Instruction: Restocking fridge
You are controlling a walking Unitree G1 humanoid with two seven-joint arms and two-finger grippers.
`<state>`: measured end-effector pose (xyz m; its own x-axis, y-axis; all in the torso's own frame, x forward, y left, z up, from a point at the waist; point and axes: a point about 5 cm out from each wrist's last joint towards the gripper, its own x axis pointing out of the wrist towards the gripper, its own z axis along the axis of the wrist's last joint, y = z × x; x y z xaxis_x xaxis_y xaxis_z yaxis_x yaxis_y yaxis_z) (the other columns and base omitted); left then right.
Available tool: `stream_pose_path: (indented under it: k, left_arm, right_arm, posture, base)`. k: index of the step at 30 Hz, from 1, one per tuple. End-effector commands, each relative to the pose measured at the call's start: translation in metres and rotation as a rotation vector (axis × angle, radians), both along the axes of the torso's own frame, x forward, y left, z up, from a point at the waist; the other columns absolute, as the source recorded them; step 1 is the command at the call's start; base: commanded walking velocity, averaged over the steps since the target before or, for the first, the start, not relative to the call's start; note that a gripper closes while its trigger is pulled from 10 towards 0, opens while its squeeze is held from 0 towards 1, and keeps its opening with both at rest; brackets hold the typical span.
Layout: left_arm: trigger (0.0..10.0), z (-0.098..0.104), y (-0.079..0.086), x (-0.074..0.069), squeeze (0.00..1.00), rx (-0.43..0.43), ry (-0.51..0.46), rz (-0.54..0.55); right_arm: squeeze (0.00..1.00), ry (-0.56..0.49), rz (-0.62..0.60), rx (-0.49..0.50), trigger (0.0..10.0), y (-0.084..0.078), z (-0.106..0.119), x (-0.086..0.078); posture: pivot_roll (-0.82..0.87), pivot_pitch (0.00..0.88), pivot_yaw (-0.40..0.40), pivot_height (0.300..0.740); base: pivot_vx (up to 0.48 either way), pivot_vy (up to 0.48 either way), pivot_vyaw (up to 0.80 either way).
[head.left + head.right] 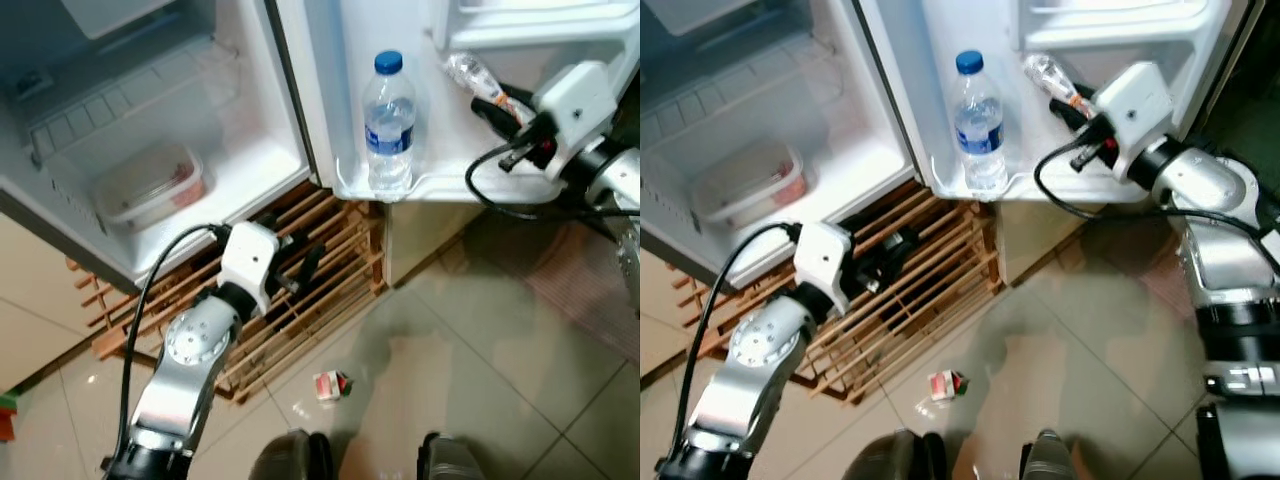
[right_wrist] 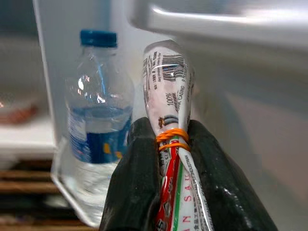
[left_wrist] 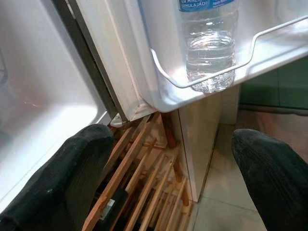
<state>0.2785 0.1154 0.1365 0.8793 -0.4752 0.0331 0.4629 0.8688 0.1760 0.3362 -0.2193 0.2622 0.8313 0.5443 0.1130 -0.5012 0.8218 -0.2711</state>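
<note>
Right gripper (image 1: 1072, 108) pinching a rolled plastic packet (image 2: 169, 120), fingers (image 2: 134, 178) pressed against its sides just below two orange rubber bands. Packet held up against the inner face of the open fridge door (image 1: 340, 110), to the right of the water bottle (image 1: 388, 120) and above the door shelf (image 1: 440, 185), beneath an upper door bin. Long axis tilted, free end pointing up and left toward the door, bound end in the fingers. Coming move likely a lowering into the door shelf, which lies directly below and slightly near: bottle already upright at the shelf's left end, space to its right.

Left gripper (image 1: 300, 262) low and idle, fingers (image 3: 57, 183) spread wide, hovering over the wooden slatted rack (image 1: 310, 300) under the fridge, well apart from the packet; right arm plainly the nearer.

Packet: thin, crinkly printed film, glossy, soft, liable to slump once released. Bottle: clear ribbed plastic, blue cap and label, about half full. Shelf: smooth white plastic with a thin wire rail. Inside the fridge compartment, a lidded clear container (image 1: 150, 185) on the white floor. On the tiled floor, a small crumpled wrapper (image 1: 330, 384).
</note>
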Motion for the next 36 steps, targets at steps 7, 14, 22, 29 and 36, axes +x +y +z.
stream_pose_path:
  k: [7, 14, 22, 29, 36]
  left_arm:
    - [10.0, 0.0, 0.008, 0.002, 0.0, 0.024, -0.015, 0.028]
    - [10.0, -0.001, 0.016, 0.0, 0.0, 0.035, -0.008, 0.045]
    - [10.0, -0.002, 0.018, -0.001, 0.0, 0.03, 0.009, 0.057]
    - [10.0, -0.004, 0.016, 0.0, 0.0, 0.025, 0.014, 0.058]
    - [10.0, -0.006, 0.006, 0.008, 0.0, 0.013, 0.02, 0.046]
  right_arm:
    - [0.0, 0.251, 0.032, 0.326, 0.0, -0.025, -0.015, 0.007]
    - [0.0, 0.358, -0.001, 0.409, 0.0, -0.033, -0.028, 0.017]
    - [0.0, 0.463, -0.062, 0.438, 0.0, -0.033, -0.045, 0.027]
    - [0.0, 0.218, -0.133, 0.063, 0.0, -0.028, -0.018, 0.018]
    - [0.0, 0.133, -0.211, -0.245, 0.0, -0.027, -0.031, 0.002]
  posture:
    - [0.11, 0.09, 0.162, 0.74]
    - [0.13, 0.102, 0.17, 0.74]
    - [0.13, 0.115, 0.171, 0.74]
    - [0.12, 0.117, 0.161, 0.74]
    - [0.07, 0.093, 0.152, 0.74]
  base:
    - [0.0, 0.0, 0.0]
    - [0.0, 0.0, 0.0]
    - [0.0, 0.0, 0.0]
    - [0.0, 0.0, 0.0]
    - [0.0, 0.0, 0.0]
